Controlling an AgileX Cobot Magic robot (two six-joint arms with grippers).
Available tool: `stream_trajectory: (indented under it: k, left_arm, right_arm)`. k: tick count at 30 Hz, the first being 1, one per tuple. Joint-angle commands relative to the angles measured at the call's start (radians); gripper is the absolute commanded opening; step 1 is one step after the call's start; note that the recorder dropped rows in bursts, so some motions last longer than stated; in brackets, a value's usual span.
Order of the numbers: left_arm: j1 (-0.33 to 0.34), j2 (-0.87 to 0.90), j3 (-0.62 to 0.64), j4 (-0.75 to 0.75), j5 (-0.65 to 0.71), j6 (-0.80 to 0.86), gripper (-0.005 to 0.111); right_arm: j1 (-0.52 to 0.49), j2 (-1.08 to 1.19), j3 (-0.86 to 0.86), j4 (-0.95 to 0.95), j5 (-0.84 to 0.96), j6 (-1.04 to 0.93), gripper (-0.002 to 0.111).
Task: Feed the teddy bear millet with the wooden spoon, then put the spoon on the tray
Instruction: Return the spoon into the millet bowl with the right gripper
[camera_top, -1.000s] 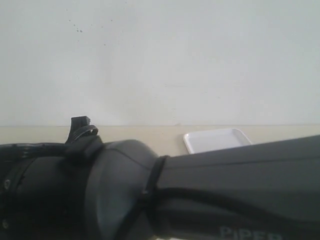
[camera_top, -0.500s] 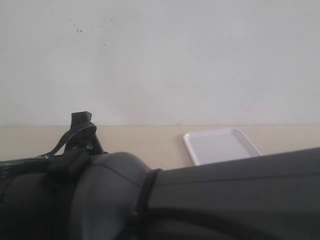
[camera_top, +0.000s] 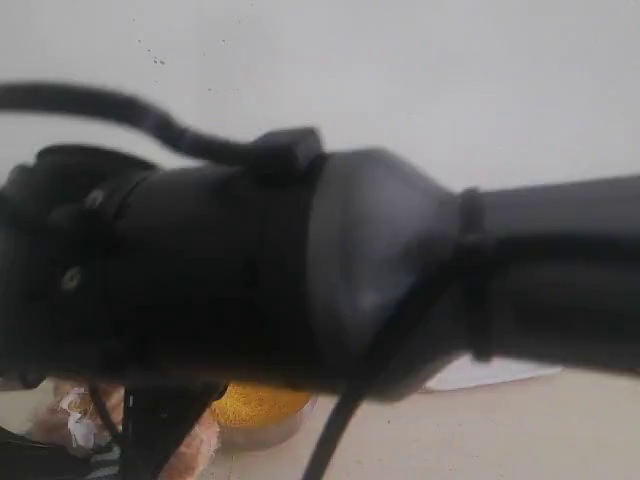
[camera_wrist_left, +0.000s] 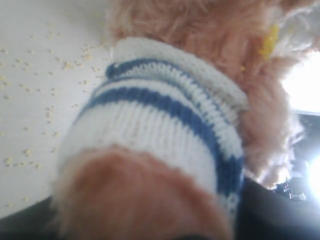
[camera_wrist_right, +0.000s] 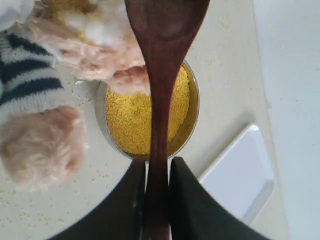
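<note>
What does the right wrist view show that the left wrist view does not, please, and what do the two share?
Only the right wrist view: the right gripper shut on the wooden spoon, which crosses in front of the steel bowl of millet, and the tray. Only the left wrist view: the ribbed knit of the sleeve close up. Both: the teddy bear in its striped shirt, and spilled grains on the table.
</note>
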Motion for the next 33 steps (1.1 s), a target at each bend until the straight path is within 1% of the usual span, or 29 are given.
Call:
stream_trajectory:
  k: [1,2,3,4,6,8,12,14,18,22,27,33]
  left_arm:
    - [-0.008,0.0,0.0,-0.018,0.028,0.017,0.004]
    - [-0.008,0.0,0.0,-0.024,0.028,0.017,0.004]
    - [-0.008,0.0,0.0,-0.037,0.028,0.017,0.004]
    - [-0.008,0.0,0.0,-0.061,0.028,0.017,0.004]
    - [-0.008,0.0,0.0,-0.08,0.028,0.017,0.004]
    - [-0.008,0.0,0.0,-0.101,0.028,0.017,0.004]
    - [-0.008,0.0,0.0,-0.176,0.012,0.038,0.004]
    - [-0.008,0.0,0.0,-0.206,-0.002,0.046,0.004]
    - [-0.008,0.0,0.0,-0.206,-0.009,0.063,0.004]
    - [-0.008,0.0,-0.002,-0.206,-0.012,0.063,0.004]
    - [-0.008,0.0,-0.032,-0.206,-0.033,0.063,0.004]
    - [-0.008,0.0,-0.046,-0.206,-0.07,0.063,0.004]
  right_arm:
    - [-0.132,-0.052,-0.002,0.231,0.024,-0.147,0.0]
    - [-0.198,-0.052,-0.002,0.347,0.038,-0.252,0.0]
    - [-0.225,-0.054,-0.002,0.385,0.037,-0.288,0.0]
    - [-0.287,-0.051,-0.002,0.428,0.018,-0.317,0.0]
    - [-0.354,-0.051,-0.002,0.403,-0.009,-0.332,0.0]
    - [-0.373,-0.051,-0.002,0.321,-0.021,-0.328,0.0]
    - [-0.346,-0.02,-0.002,0.067,0.02,-0.278,0.0]
    - [-0.321,0.002,-0.002,0.002,0.025,-0.285,0.0]
    - [-0.289,0.072,-0.002,-0.118,-0.036,-0.309,0.0]
    - [-0.281,0.141,-0.002,-0.131,-0.039,-0.399,0.0]
    - [-0.279,0.189,-0.002,-0.131,-0.027,-0.397,0.0]
    - [-0.277,0.229,-0.002,-0.103,-0.109,-0.422,0.0]
